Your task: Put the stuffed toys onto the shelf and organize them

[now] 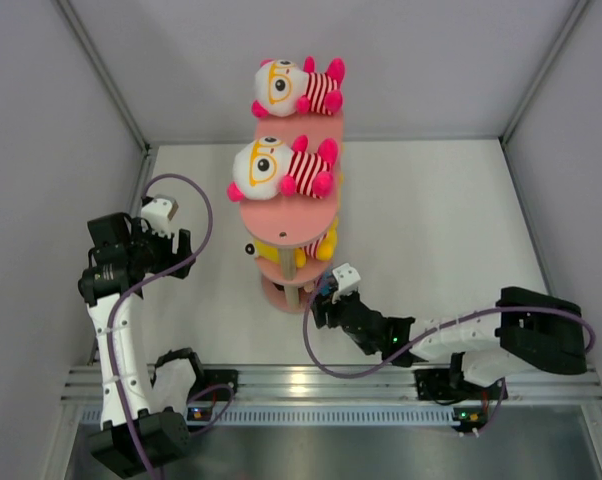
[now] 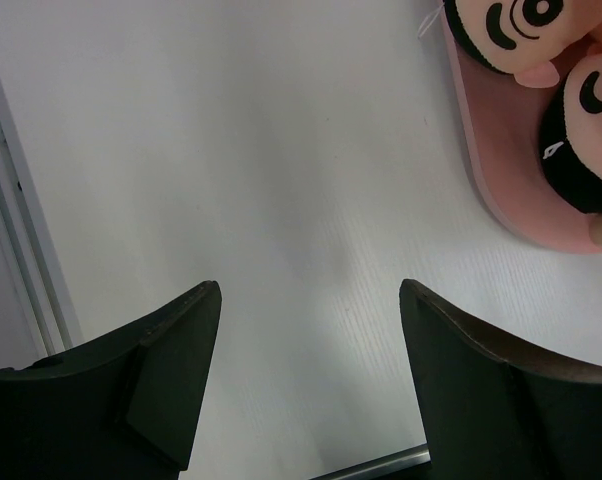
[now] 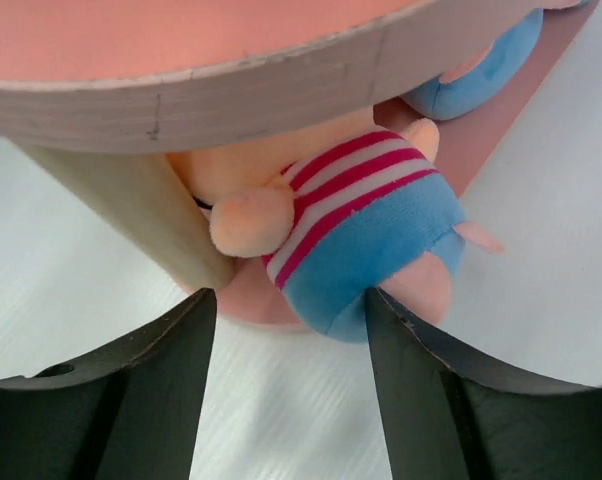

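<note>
The salmon-pink shelf (image 1: 286,215) stands mid-table. A white-faced toy in a striped shirt (image 1: 296,88) lies on its top tier, another (image 1: 281,168) on the same tier, and a yellow bear (image 1: 319,245) shows on a lower tier. My right gripper (image 1: 319,297) is open at the bottom tier's near end. In the right wrist view its jaws (image 3: 289,295) stand either side of a doll in a striped shirt and blue shorts (image 3: 371,235) lying on the bottom tier beside a wooden post (image 3: 131,205). My left gripper (image 1: 171,232) is open and empty over bare table (image 2: 309,290). Two black-haired dolls (image 2: 581,130) lie on the bottom tier (image 2: 501,190).
Grey walls close the table on the left, back and right. An aluminium rail (image 1: 321,378) runs along the near edge by the arm bases. A purple cable (image 1: 196,215) loops off the left arm. White table lies to both sides of the shelf.
</note>
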Available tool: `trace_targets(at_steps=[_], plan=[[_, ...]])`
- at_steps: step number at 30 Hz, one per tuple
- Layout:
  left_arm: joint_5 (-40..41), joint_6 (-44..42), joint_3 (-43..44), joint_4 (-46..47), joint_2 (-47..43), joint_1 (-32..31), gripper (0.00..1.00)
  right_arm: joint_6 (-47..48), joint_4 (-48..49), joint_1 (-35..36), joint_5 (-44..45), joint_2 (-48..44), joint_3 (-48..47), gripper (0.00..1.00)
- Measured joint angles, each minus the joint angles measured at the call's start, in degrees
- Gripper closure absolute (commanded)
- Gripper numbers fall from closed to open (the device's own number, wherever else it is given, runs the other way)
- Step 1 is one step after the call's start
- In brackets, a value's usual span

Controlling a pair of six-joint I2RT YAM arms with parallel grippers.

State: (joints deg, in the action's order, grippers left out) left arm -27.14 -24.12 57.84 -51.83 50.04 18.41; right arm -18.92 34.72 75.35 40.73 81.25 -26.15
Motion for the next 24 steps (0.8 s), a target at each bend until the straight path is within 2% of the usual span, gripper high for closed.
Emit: trace_targets(at_steps=[4, 5, 8, 12, 14, 17, 19, 24], plan=[[0.0, 0.0, 0.0, 0.0, 0.0, 0.0, 0.22, -1.2, -2.4, 0.4, -3.4, -9.1, 4.0, 0.27], [0.0, 0.0, 0.0, 0.0, 0.0, 0.0, 0.22, -1.6, -3.4, 0.4, -4.5, -12.0, 4.9, 0.20], [0.0, 0.0, 0.0, 0.0, 0.0, 0.0, 0.22, -3.3, -6.4, 0.4, -6.2, -19.9, 6.2, 0.11], [-0.1, 0.0, 0.0, 0.0, 0.1, 0.0, 0.22, -10.0, -11.6, -1.3, -9.0, -29.6, 7.6, 0.10], [-0.2, 0.0, 0.0, 0.0, 0.1, 0.0, 0.22, -15.5, -12.1, -5.7, -13.7, -32.0, 9.0, 0.13], [-0.3, 0.1, 0.0, 0.0, 0.1, 0.0, 0.22, -25.2, -12.0, -17.6, -21.7, -31.7, 12.5, 0.15], [-0.4, 0.2, 0.0, 0.0, 0.0, 0.0, 0.21, -29.3, -12.1, -22.2, -25.2, -28.8, 13.2, 0.15], [-0.4, 0.2, -0.3, 0.0, -0.6, 0.0, 0.21, -35.3, -7.6, -24.7, -34.1, -16.9, 10.7, 0.19]])
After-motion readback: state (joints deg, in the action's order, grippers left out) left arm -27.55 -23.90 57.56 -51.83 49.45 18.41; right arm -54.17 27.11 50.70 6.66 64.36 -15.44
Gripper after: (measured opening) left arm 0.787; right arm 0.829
